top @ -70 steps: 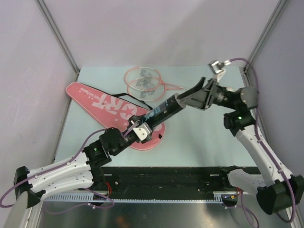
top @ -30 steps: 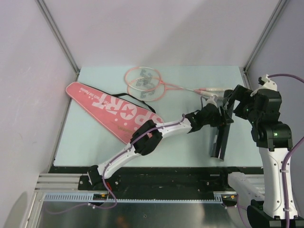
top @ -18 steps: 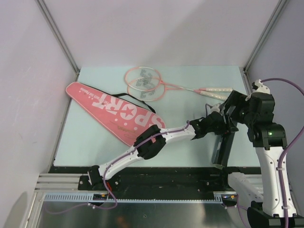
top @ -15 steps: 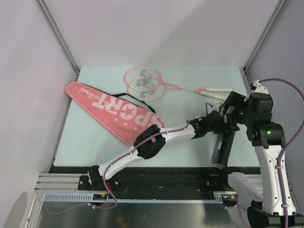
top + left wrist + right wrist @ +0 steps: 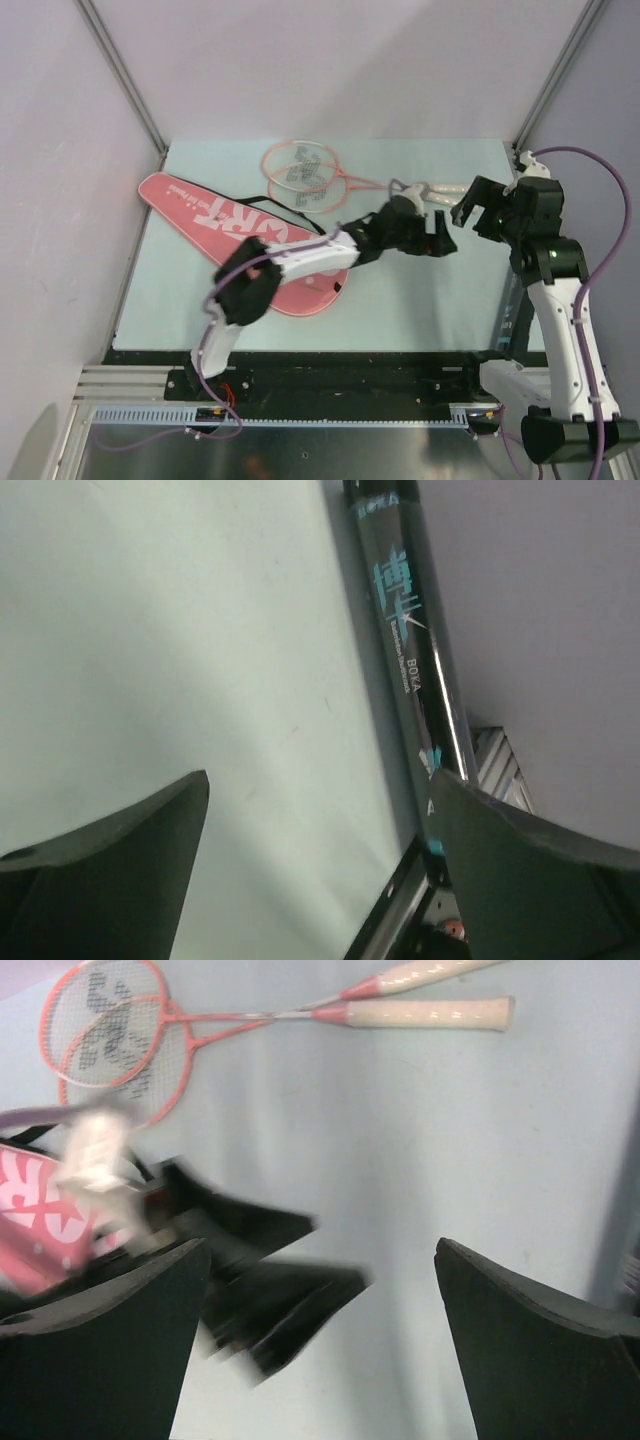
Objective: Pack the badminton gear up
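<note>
A pale green tabletop (image 5: 400,300) stands between plain lilac walls (image 5: 330,70), metal posts (image 5: 123,75) rising at its far corners, a black strip (image 5: 350,368) along its near edge.

- Overhead view: bright, soft, even light; only faint shadows fall on the table (image 5: 420,300) under the arms.
- Left wrist view: a thin glare streak runs down the dark tube (image 5: 410,660), ahead and right of the left gripper (image 5: 320,860) — its own fingers (image 5: 100,865) are dark and soft-edged.
- Right wrist view: ahead-left of the right gripper (image 5: 320,1345), the left arm (image 5: 260,1300) is smeared by motion blur — the rackets (image 5: 110,1030) beyond are sharp.
</note>
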You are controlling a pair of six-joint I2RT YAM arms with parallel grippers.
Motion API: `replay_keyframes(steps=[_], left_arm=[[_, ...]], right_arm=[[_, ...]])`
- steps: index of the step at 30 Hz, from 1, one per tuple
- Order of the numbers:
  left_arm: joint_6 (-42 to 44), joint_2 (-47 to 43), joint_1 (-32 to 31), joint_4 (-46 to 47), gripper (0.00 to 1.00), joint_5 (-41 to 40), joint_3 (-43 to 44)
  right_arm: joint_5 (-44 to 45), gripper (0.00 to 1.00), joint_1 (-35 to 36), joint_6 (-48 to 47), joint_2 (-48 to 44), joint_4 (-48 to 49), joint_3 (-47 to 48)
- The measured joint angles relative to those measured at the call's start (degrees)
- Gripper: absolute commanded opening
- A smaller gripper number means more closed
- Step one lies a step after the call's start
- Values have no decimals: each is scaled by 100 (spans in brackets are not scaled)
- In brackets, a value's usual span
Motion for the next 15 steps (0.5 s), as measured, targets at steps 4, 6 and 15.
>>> replay_keyframes(steps=[4, 6, 15], left_arm=[[660, -2350, 380, 116, 93, -57, -2098], [957, -3753, 640, 212, 93, -208, -3204], [1641, -8400, 2557, -957, 100, -743, -5914]], right_arm=[[-345, 100, 190, -31, 623, 577, -7], [-387, 98, 581, -39, 1047, 994, -4], [-1764, 85, 2544, -518, 3934, 3338, 68]])
